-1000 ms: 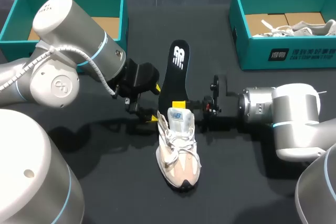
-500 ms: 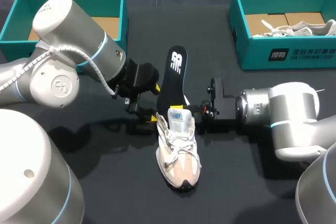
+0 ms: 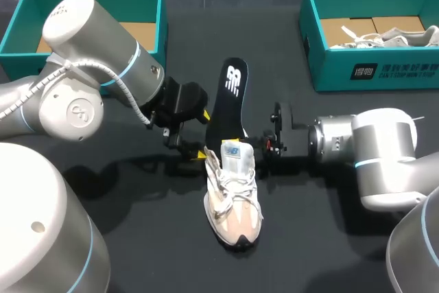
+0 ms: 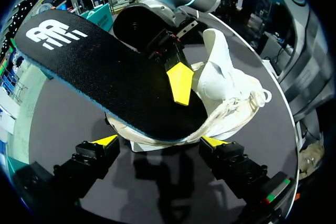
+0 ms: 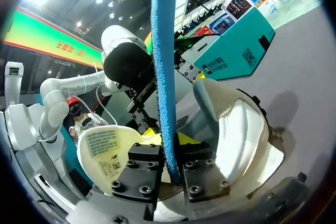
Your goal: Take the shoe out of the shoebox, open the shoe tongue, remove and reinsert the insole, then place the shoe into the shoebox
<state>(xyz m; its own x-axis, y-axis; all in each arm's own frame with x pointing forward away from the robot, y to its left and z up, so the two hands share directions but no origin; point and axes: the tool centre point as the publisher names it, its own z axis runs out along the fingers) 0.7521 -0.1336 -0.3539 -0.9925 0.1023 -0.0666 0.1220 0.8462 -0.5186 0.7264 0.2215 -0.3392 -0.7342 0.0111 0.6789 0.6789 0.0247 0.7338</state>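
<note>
**Head view:** a cream-and-pale-pink lace-up shoe point(image 3: 233, 197) stands on the black worktop point(image 3: 137, 238), toe toward the near edge. Its white laces are loose. Its tongue point(image 3: 237, 157) is raised and shows a white label with blue print too small to read. A black insole point(image 3: 230, 101), with a white logo at its heel end, slopes up out of the shoe's opening. The left hand point(image 3: 202, 136) sits beside the shoe's heel, and the right hand point(image 3: 250, 139) meets the insole from the other side. A teal shoebox point(image 3: 370, 73) at the far right, well apart from the shoe, carries dark lettering on its front. **Left wrist view:** the left hand's fingers are spread wide, with the shoe's side just ahead of them, ungripped. **Right wrist view:** the right hand's fingers clamp the insole, seen edge-on with a blue underside. The tongue's label bears fine print, unreadable.
</note>
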